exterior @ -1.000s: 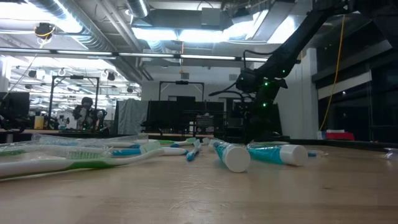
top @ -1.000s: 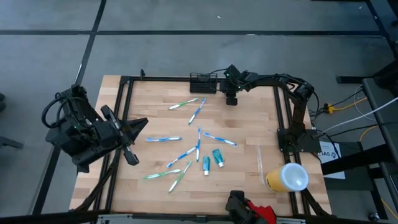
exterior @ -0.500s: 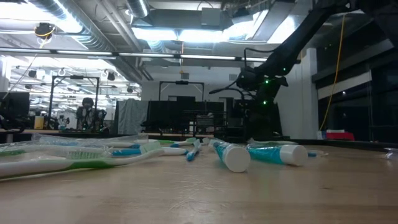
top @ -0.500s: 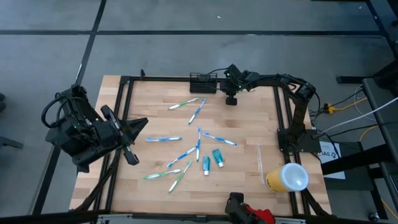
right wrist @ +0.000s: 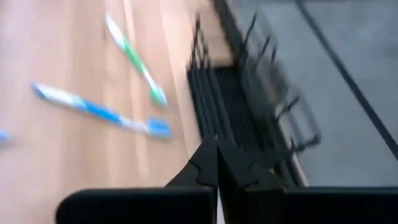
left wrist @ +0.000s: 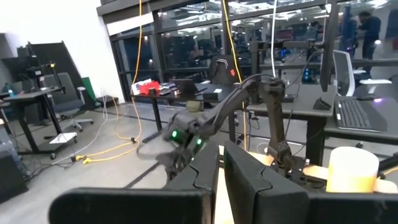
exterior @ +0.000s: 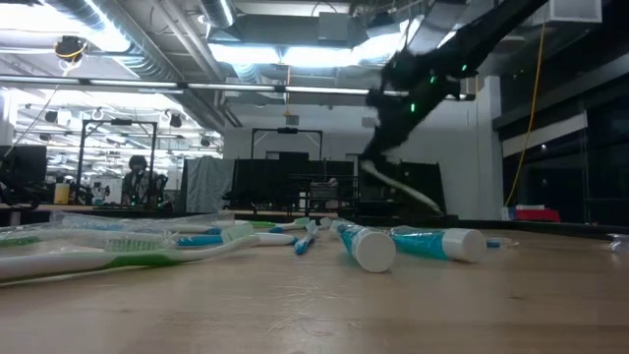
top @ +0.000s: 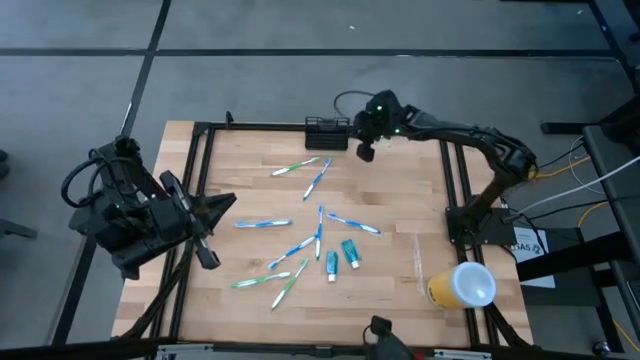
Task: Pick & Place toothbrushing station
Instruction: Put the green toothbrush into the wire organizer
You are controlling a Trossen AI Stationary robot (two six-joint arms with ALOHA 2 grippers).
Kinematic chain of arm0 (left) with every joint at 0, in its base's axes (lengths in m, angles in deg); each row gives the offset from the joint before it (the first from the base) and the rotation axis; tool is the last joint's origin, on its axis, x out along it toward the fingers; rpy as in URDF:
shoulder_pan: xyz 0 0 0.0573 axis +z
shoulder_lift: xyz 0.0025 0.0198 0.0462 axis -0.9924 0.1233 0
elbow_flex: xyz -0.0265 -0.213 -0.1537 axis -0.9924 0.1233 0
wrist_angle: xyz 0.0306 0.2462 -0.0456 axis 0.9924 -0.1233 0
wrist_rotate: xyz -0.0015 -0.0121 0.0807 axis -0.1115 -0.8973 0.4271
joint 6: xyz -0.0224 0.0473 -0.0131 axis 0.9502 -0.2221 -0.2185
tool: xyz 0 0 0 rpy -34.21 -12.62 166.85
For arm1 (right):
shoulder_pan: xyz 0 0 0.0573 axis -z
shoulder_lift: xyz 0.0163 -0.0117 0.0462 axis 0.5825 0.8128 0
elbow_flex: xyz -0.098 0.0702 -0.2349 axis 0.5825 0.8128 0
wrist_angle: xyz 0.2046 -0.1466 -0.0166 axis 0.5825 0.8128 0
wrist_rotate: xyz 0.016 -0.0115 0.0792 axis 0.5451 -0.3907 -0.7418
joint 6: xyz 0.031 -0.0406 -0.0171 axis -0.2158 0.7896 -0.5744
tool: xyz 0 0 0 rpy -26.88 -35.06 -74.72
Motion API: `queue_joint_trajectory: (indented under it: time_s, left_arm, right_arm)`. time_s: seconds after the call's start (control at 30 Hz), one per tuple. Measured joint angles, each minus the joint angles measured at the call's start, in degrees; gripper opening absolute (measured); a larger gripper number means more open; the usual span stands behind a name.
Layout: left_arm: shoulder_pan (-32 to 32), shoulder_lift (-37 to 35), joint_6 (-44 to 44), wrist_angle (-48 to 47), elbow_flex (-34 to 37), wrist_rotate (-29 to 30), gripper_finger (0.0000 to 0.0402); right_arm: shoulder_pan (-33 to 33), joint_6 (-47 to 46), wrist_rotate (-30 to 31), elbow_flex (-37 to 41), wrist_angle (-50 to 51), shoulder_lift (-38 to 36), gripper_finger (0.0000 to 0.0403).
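Both grippers are pressed together, the right one on a toothbrush: the right gripper [top: 365,152] hangs just beside the holder [top: 327,132]; the left gripper [top: 205,228] waits at the table [top: 400,200] edge.

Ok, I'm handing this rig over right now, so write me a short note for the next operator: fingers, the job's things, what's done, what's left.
Right gripper: fingers shut on a toothbrush, raised beside the black wire-mesh holder.
Left gripper: fingers shut, waiting at the table's left edge.
Holder: at the table's far edge, apparently not gripped.
Toothbrushes and toothpaste tubes lie scattered mid-table; the yellow cup sits at the near right corner.
Done: nothing visibly placed.
Left: put the held toothbrush, then the other toothbrushes and the toothpaste tubes, in the holder.
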Motion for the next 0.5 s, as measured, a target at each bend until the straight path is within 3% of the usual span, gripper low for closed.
queue_joint_trajectory:
  time_s: [0.23,0.5]
  left_arm:
    - [-0.98,0.02,-1.81,0.30,0.00,0.00,0.0020]
    - [-1.06,0.02,-3.51,0.72,0.00,0.00,0.0020]
  right_arm:
    - [-2.66,-11.17,-7.39,0.02,-8.89,-8.01,0.0002]
    - [-4.92,-17.96,-5.80,0.05,-23.56,-6.54,0.0001]
